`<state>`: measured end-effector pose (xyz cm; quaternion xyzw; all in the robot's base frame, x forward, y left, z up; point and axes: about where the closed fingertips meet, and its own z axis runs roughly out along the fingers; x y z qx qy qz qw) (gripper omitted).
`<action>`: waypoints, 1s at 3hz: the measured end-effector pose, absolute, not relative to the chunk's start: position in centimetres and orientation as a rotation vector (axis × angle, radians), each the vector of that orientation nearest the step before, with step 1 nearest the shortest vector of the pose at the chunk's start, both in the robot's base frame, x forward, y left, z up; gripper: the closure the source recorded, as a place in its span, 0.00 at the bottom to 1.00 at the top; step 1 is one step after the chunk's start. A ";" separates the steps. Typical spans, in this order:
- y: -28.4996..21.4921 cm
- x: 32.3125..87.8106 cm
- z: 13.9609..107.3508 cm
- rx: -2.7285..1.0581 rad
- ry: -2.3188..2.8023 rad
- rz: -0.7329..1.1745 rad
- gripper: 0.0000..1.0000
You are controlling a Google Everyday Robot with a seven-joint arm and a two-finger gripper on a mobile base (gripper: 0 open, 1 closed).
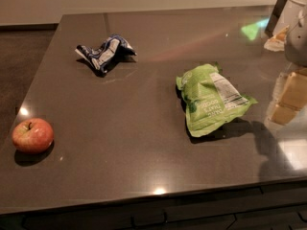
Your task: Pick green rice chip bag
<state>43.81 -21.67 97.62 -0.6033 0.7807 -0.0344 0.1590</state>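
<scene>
While the gripper [296,32] hangs at the right edge, the green bag [213,99] lies right of centre on the counter [120,147].
Camera view: whether the gripper is spread or closed cannot be told; the glossy bag may slip from a shallow pinch or slide on the slick top.

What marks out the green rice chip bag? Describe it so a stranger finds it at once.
On the dark countertop, look right of centre, near the pale gripper at the right edge. The green rice chip bag lies there: lime green with a white label panel, larger than the crumpled blue-and-white bag and the red apple.
</scene>
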 end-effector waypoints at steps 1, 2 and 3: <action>-21.7 43.8 97.6 -1.725 2.232 -0.098 0.00; -21.7 44.1 97.7 -1.701 2.240 -0.101 0.00; -21.8 45.5 97.2 -1.602 2.282 -0.126 0.00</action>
